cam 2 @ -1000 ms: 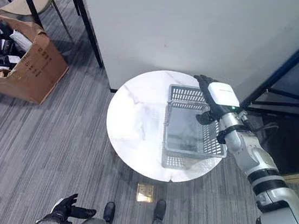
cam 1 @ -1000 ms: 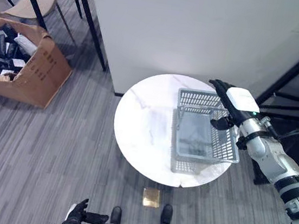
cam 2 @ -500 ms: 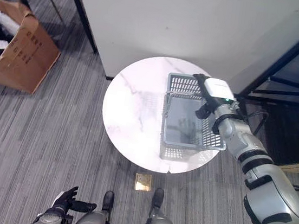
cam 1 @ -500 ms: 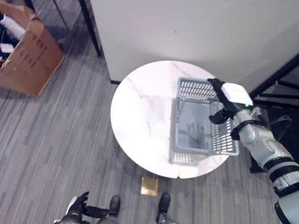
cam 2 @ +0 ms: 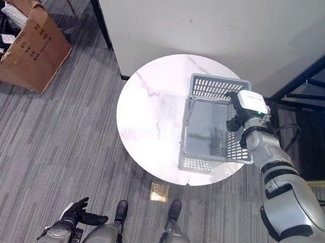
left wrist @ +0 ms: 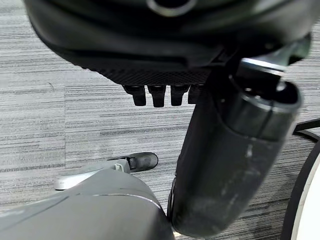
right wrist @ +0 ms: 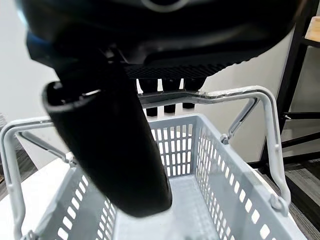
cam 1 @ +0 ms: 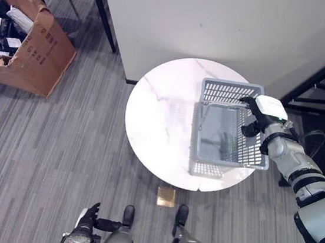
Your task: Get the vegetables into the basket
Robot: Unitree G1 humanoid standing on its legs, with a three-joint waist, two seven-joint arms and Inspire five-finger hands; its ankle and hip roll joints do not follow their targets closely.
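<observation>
A grey plastic basket (cam 1: pixel 225 92) stands on the right side of the round white marble table (cam 1: pixel 160 115). A dark greenish patch shows on its floor; I cannot tell what it is. My right hand (cam 1: pixel 264 110) hovers over the basket's far right corner. Its fingers are straight and its thumb (right wrist: pixel 115 150) points down into the basket. Its fingertips lie against the raised wire handle (right wrist: pixel 235 92). My left hand (cam 1: pixel 86 225) hangs low beside my legs at about table height, with relaxed fingers (left wrist: pixel 157 95) and nothing in it.
A torn cardboard box (cam 1: pixel 32 46) full of dark items sits on the floor at far left. A white wall panel (cam 1: pixel 222 22) rises behind the table. Black shelf framing (cam 1: pixel 322 76) stands at right. A brass floor plate (cam 1: pixel 166 196) lies by the table's near edge.
The camera has shifted, so the whole picture has moved. My right hand has moved down by the basket's far right corner. The left hand stays low by my legs.
</observation>
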